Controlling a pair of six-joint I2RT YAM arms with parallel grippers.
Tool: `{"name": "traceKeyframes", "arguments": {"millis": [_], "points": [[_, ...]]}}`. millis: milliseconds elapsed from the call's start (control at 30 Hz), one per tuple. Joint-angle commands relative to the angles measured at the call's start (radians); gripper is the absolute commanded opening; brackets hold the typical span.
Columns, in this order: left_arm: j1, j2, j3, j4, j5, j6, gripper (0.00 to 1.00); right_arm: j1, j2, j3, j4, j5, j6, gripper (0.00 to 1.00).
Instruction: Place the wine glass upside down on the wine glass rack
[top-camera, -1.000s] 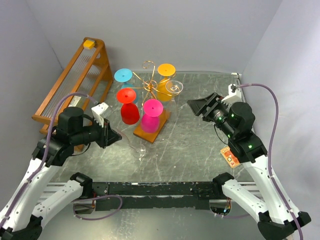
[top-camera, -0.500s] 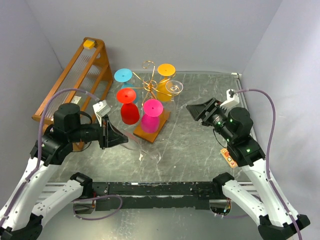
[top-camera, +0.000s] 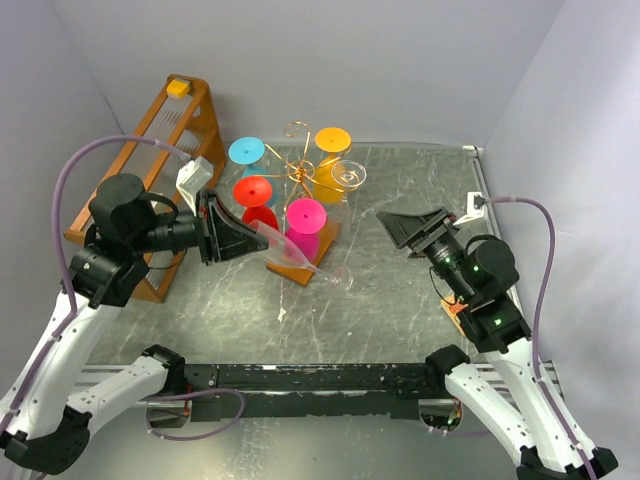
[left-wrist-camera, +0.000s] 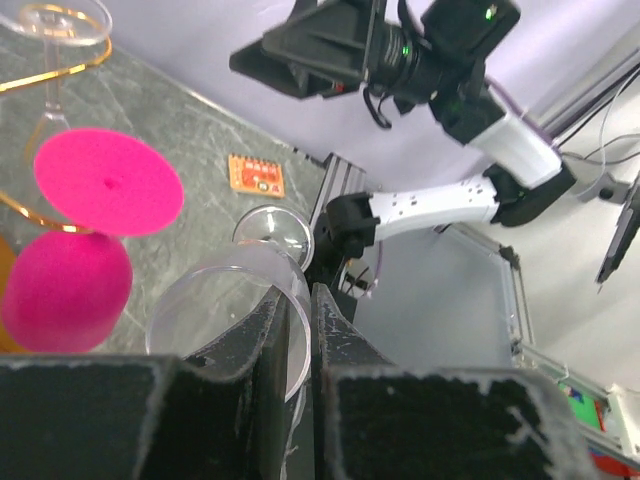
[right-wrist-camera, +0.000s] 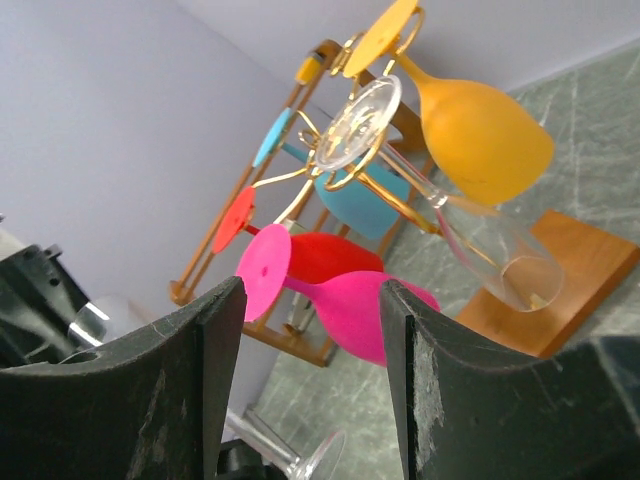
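1 clear wine glass (top-camera: 296, 258) lies nearly level, its bowl clamped in the left gripper (top-camera: 236, 240), stem pointing right. The gold wire rack (top-camera: 296, 172) with its wooden base stands just beyond it. Farther off, the right gripper (top-camera: 404, 228) gapes empty.

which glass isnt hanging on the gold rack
The clear glass gripped by the left gripper, tilted sideways; the other five all hang from the rack.

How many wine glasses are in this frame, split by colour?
Clear: 2, the hung clear glass on the rack and the held clear glass in the left gripper
Blue glass: 1
Red glass: 1
Pink glass: 1
Orange glass: 1
Total: 6
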Motion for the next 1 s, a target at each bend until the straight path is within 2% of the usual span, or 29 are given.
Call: {"name": "traceKeyframes", "arguments": {"millis": [0,133,267,600,733,867,967], "points": [[0.006,0.035,0.062,0.217,0.009,-0.137,0.16,-0.004,-0.042,-0.033,0.155,-0.021,0.09,0.56],[0.006,0.062,0.109,0.331,-0.005,-0.205,0.16,-0.004,-0.011,0.056,0.171,-0.087,0.045,0.55],[0.005,0.083,0.164,0.415,-0.087,-0.246,0.16,-0.004,0.042,0.167,0.186,-0.142,0.001,0.55],[0.005,0.144,0.194,0.583,-0.325,-0.301,0.17,-0.004,0.147,0.289,0.397,-0.179,0.116,0.55],[0.005,0.197,0.199,0.642,-0.385,-0.307,0.17,-0.004,0.206,0.346,0.324,-0.155,0.19,0.51],[0.005,0.261,0.2,0.737,-0.369,-0.355,0.16,-0.004,0.24,0.345,0.299,-0.103,0.307,0.49],[0.005,0.305,0.202,0.794,-0.339,-0.384,0.16,-0.004,0.281,0.385,0.168,0.004,0.418,0.48]]}}
